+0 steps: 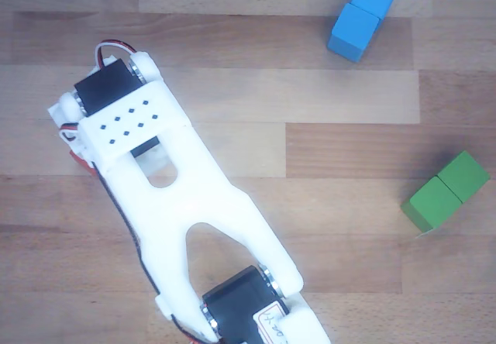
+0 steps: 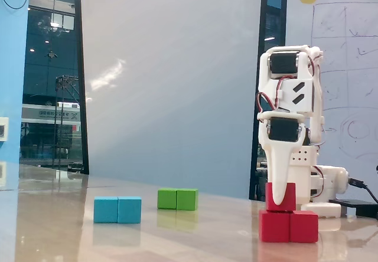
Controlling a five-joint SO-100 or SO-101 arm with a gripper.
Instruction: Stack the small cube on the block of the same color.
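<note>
Small cube (image 2: 281, 197), red, seated on top of the block (image 2: 289, 226) in the fixed view, over the left half, bottom face touching the block's top. Block lying flat on the glossy worktop (image 2: 177, 238) at the right, two cubes long, seam down the middle. White finger (image 2: 279, 167) running down the front of the small cube, tip near the cube's lower edge; second finger hidden behind, so cannot tell whether clamped on the cube or released. Gripper (image 2: 277, 198) pointing straight down, with the arm (image 2: 289, 97) upright above it, black servos and red-and-white wires showing. Further left on the worktop, well apart from the red stack: a green double block (image 2: 178, 199) toward the back and a blue double block (image 2: 117, 209) nearer the front, each lying flat and faintly mirrored in the surface. In the other view, looking down from above: the white arm (image 1: 178, 204) stretched diagonally across pale wooden boards (image 1: 349, 282), covering the red pieces fully; blue double block (image 1: 363, 15) at the top right, green double block (image 1: 445, 191) at the right, both apart from the arm.
</note>
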